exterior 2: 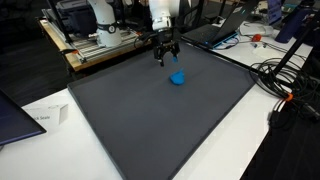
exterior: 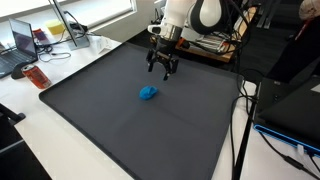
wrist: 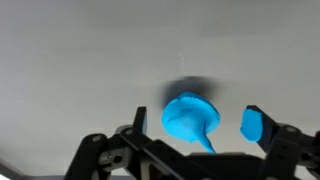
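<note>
Jaws spread and empty, the tool (exterior: 163,71) hangs near the small blue object (exterior: 148,93), which lies toward the desk's (exterior: 120,135) robot-side edge; an off-centre descent would likely knock the object aside.

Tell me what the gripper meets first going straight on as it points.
Likely the blue object, which the wrist view shows roughly in line below the open gripper; depth is unclear, so it could land on the dark mat beside it.
</note>
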Robot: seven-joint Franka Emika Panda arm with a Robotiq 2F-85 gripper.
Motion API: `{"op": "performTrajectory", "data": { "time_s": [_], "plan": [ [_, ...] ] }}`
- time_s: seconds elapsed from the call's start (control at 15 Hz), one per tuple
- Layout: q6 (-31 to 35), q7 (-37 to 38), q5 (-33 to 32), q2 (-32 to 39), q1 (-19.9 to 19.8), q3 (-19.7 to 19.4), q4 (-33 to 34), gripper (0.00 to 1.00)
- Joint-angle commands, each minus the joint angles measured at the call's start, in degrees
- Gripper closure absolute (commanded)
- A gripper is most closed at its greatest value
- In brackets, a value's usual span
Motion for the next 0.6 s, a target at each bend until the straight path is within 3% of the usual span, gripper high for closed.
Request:
{"op": "performTrajectory", "data": {
  "time_s": [0.0, 0.53],
  "plan": [
    [-1.85, -7.3, 7.15, 0.64, 1.79, -2.2, 2.94, 0.0],
    [-5.5, -15.97, 14.78, 1.02, -1.65, -0.02, 4.28, 0.0]
  ]
}}
